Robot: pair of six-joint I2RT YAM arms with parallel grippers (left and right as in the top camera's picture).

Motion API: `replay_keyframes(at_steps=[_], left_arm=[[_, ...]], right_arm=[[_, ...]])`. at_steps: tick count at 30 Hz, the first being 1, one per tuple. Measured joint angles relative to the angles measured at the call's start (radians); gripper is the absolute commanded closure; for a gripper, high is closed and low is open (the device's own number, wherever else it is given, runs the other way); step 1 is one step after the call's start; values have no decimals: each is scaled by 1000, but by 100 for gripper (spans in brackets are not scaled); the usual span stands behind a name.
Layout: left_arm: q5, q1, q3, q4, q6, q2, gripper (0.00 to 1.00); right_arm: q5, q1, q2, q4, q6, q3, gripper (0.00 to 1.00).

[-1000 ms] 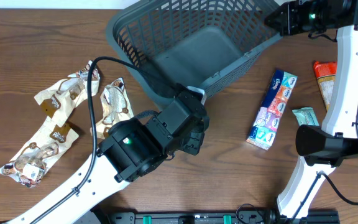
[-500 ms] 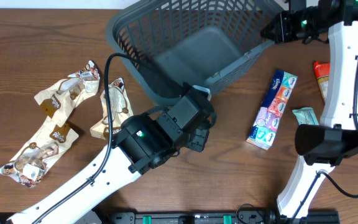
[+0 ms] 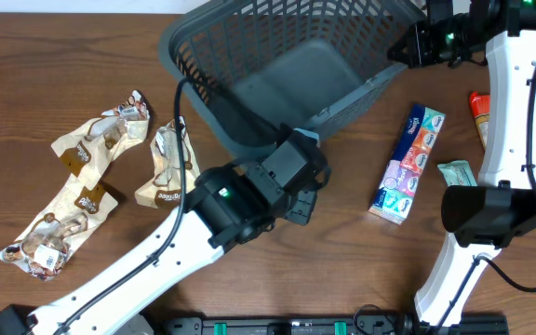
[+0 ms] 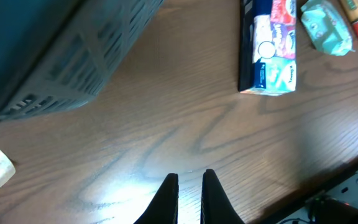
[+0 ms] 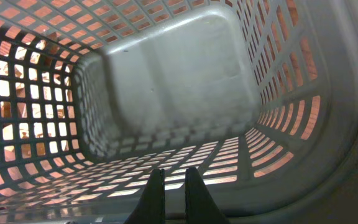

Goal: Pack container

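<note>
The container [image 3: 342, 100] is a large dark grey slotted basket at the back middle of the table, tilted so its floor faces the camera. Its lattice wall fills the upper left of the left wrist view [image 4: 61, 74]. My right gripper [image 3: 406, 46] is at the basket's right rim, with its fingers [image 5: 174, 175] nearly together and nothing between them, pointing into the empty basket [image 5: 166, 74]. My left gripper [image 3: 298, 197] hangs just in front of the basket. It is shut and empty [image 4: 190, 179] over bare wood.
A colourful tissue box [image 3: 408, 163] [image 4: 269, 50] lies right of the basket, with a green packet [image 3: 457, 173] [image 4: 325, 28] and an orange packet [image 3: 487, 116] beyond it. Several brown-and-cream snack packets [image 3: 170, 163] [image 3: 96, 140] [image 3: 59, 228] lie at the left.
My left arm has moved to the right, closer to the basket's front wall. My right gripper has shifted slightly at the basket's right rim. The basket has stayed put.
</note>
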Motion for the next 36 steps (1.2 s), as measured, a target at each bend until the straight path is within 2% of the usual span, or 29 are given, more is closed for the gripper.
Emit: replay_keyframes(at_steps=[8, 36], left_arm=[[-39, 0, 0, 1, 8, 20, 94], [-64, 97, 0, -3, 175, 20, 94]], right_arm=[[0, 0, 0, 0, 0, 0, 99], [0, 4, 0, -3, 0, 0, 99]])
